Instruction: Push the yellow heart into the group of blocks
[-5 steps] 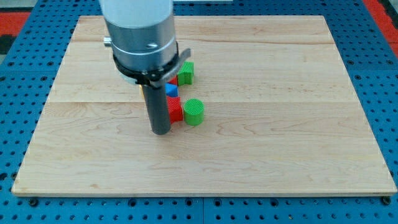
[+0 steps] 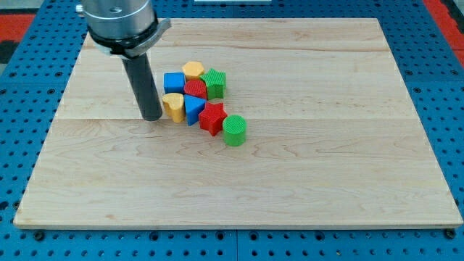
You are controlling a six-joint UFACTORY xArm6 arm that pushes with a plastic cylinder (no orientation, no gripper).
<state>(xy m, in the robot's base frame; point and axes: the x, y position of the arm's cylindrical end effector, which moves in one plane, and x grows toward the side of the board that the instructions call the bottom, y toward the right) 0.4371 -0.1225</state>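
A: Right, item one: markings?
B: No brand, label or writing can be read on any piece.

A: Item two: the tool?
B: One smooth dark rod under a grey metal collar. There is nothing to open or close; it ends in my tip (image 2: 151, 117), resting on the board just to the view's left of the yellow heart (image 2: 172, 106), whether touching or a hair apart I cannot tell.

A: Item three: the task piece?
B: The yellow heart, ribbed plastic, sits at the left edge of the cluster, against the blue triangular block (image 2: 193, 109) and below the blue cube (image 2: 174, 82).

A: Remaining stock?
B: A yellow hexagonal block (image 2: 193, 69) at the cluster's top, a red rounded block (image 2: 195, 88) at centre, a green star-like block (image 2: 214, 82) at upper right, a red star (image 2: 212, 117), and a green cylinder (image 2: 234, 130) at lower right. All are finely ribbed.

A: Support?
B: A pale wooden board (image 2: 326, 145) of jointed planks on a blue perforated table (image 2: 22, 109).
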